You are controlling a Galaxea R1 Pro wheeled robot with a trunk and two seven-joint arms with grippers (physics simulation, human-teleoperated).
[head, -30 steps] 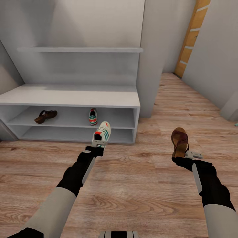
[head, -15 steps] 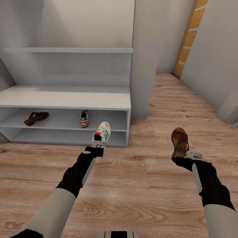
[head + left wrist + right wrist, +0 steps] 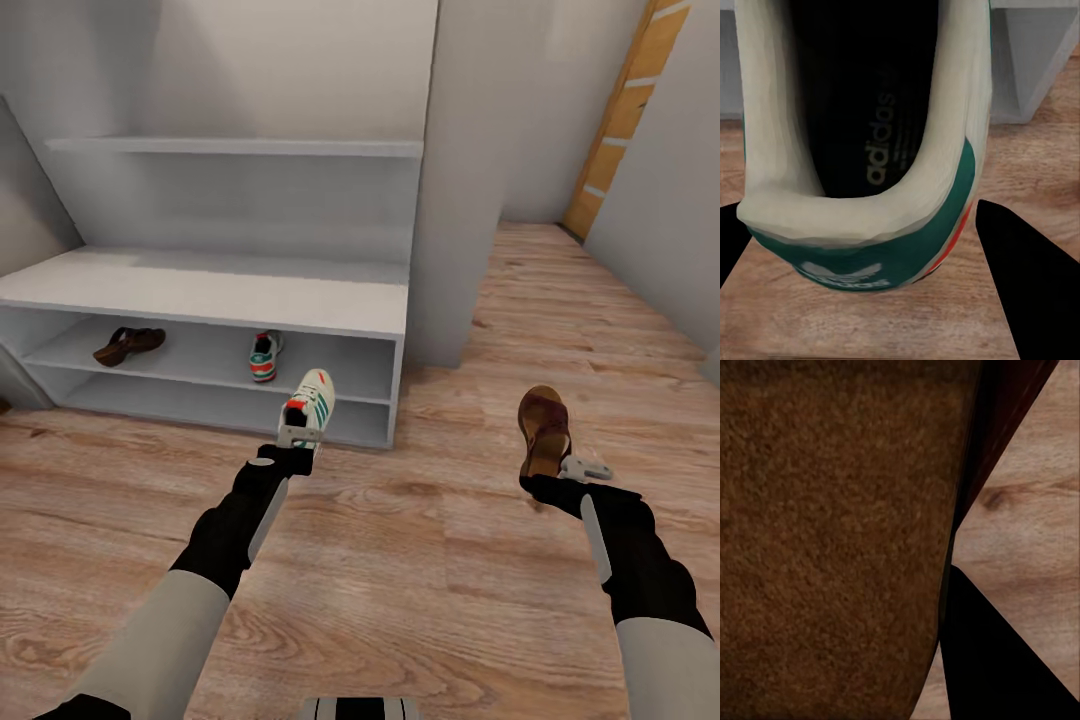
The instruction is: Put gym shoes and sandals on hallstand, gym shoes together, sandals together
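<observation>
Above the floor (image 3: 400, 560), each pincer grips footwear toe-forward toward the hallstand (image 3: 200, 290): left (image 3: 297, 437) sneaker (image 3: 308, 402), right (image 3: 552, 470) sandal (image 3: 544, 428).

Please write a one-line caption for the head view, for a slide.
Left gripper holds a gym shoe, right gripper a sandal, facing the hallstand.

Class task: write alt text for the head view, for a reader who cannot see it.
Left end effector holds a white green-striped sneaker; right end effector holds a brown leather sandal, before a pale grey shoe rack whose upper shelf holds another sandal and sneaker.
</observation>
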